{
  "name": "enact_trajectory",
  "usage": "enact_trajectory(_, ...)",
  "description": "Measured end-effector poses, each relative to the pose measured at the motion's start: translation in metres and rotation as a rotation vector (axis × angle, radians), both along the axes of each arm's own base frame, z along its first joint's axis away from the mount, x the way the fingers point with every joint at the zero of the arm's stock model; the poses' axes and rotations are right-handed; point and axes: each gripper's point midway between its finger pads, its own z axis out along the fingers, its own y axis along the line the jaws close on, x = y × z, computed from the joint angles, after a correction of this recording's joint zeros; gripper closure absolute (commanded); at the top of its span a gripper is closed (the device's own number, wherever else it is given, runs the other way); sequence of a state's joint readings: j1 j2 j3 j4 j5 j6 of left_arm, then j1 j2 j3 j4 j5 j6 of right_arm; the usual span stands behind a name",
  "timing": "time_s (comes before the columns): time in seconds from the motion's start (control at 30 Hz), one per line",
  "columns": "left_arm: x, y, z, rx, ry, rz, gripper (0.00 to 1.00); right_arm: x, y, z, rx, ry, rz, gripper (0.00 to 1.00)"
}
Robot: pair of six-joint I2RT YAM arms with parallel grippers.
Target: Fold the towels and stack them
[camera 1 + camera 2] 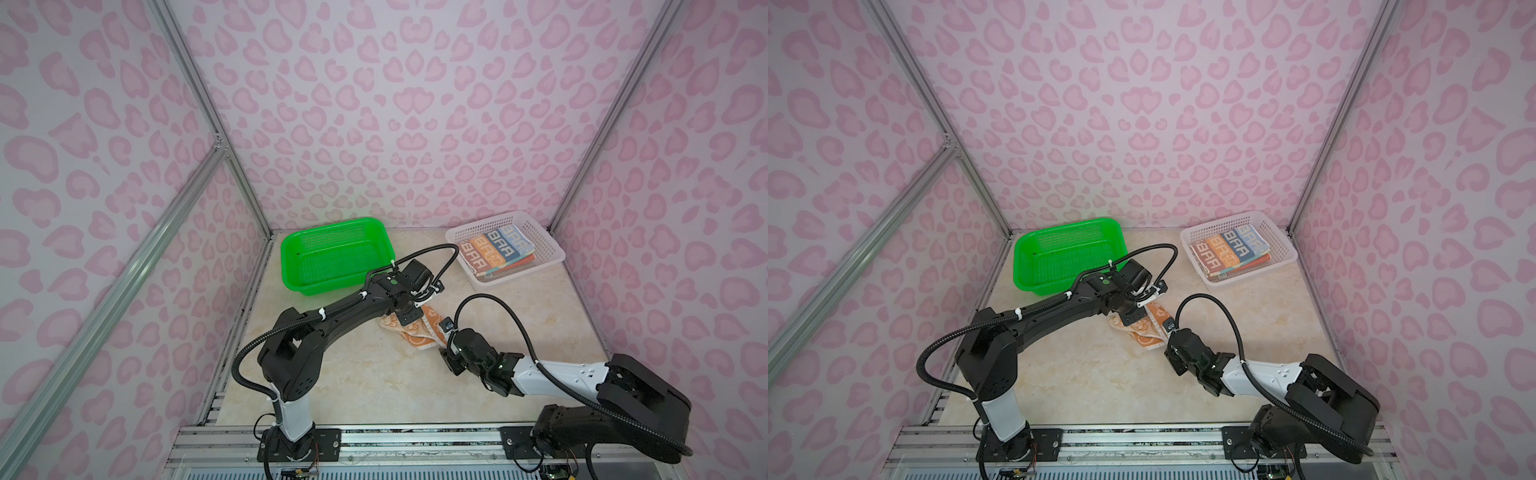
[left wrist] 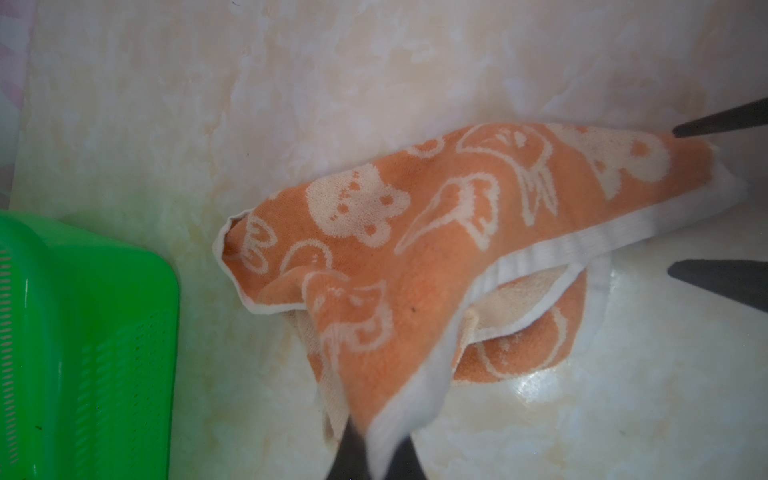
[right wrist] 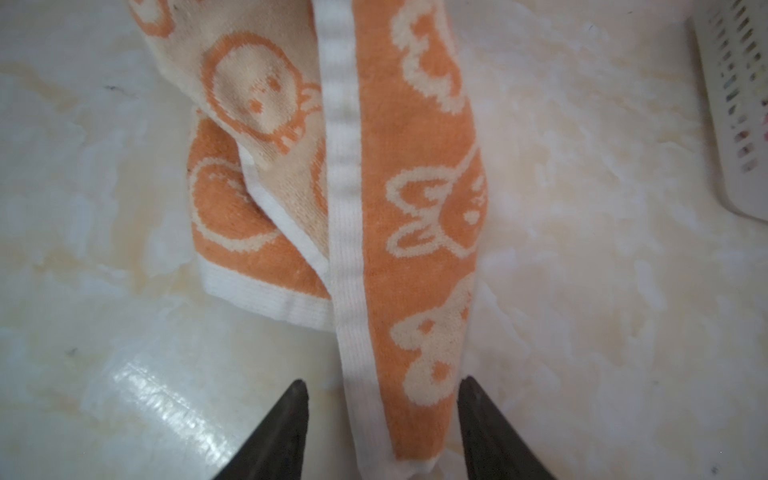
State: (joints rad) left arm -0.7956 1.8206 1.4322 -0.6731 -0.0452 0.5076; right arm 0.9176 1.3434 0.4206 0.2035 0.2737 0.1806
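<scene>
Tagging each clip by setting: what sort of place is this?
Probably a robot data-collection booth, not a home: aluminium frame posts, pink patterned wall panels on three sides, and robot arms bolted to a metal rail.

Both top views: high, looking down on whole beige marble-pattern tabletop (image 1: pixel 353 386). Wrist cams: v. close, both on orange cartoon-face towel (image 2: pixel 415 249).
</scene>
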Motion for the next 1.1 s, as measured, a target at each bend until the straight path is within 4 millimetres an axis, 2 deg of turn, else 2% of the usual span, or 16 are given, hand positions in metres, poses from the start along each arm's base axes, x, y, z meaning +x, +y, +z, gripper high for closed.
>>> enact_trajectory(0.13, -0.001, 0.004, -0.005, 0.016, 0.016, 0.004, 0.97, 0.001, -0.007, -0.011, -0.032, 0.027, -0.031, 0.46)
enact_trajectory(0.23, 0.002, 0.002, 0.000, 0.013, 0.011, 0.003, 0.97, 0.002, -0.011, -0.018, -0.036, 0.047, -0.062, 0.50)
enact_trajectory(0.33, 0.005, 0.000, 0.004, 0.007, 0.004, 0.004, 0.97, 0.007, -0.014, -0.018, -0.029, 0.042, -0.084, 0.61)
enact_trajectory(0.47, 0.004, 0.001, 0.002, 0.017, 0.011, -0.002, 0.97, 0.010, -0.018, -0.019, -0.020, 0.043, -0.105, 0.83)
enact_trajectory(0.63, 0.006, 0.003, 0.002, 0.016, 0.011, 0.005, 0.97, 0.012, -0.021, -0.011, 0.005, 0.045, -0.105, 1.00)
enact_trajectory(0.77, 0.011, 0.008, 0.002, 0.015, 0.010, 0.027, 0.97, 0.015, -0.023, 0.010, 0.058, 0.028, -0.095, 1.00)
enact_trajectory(0.9, 0.018, 0.015, 0.012, -0.012, -0.001, 0.087, 0.97, 0.025, -0.032, 0.044, 0.137, -0.023, -0.126, 1.00)
enact_trajectory(0.97, 0.024, 0.016, 0.031, -0.053, -0.033, 0.116, 0.97, 0.033, -0.038, 0.066, 0.171, -0.063, -0.141, 1.00)
enact_trajectory(1.1, 0.033, 0.011, 0.084, -0.160, -0.119, 0.160, 0.97, 0.058, -0.049, 0.128, 0.245, -0.167, -0.183, 1.00)
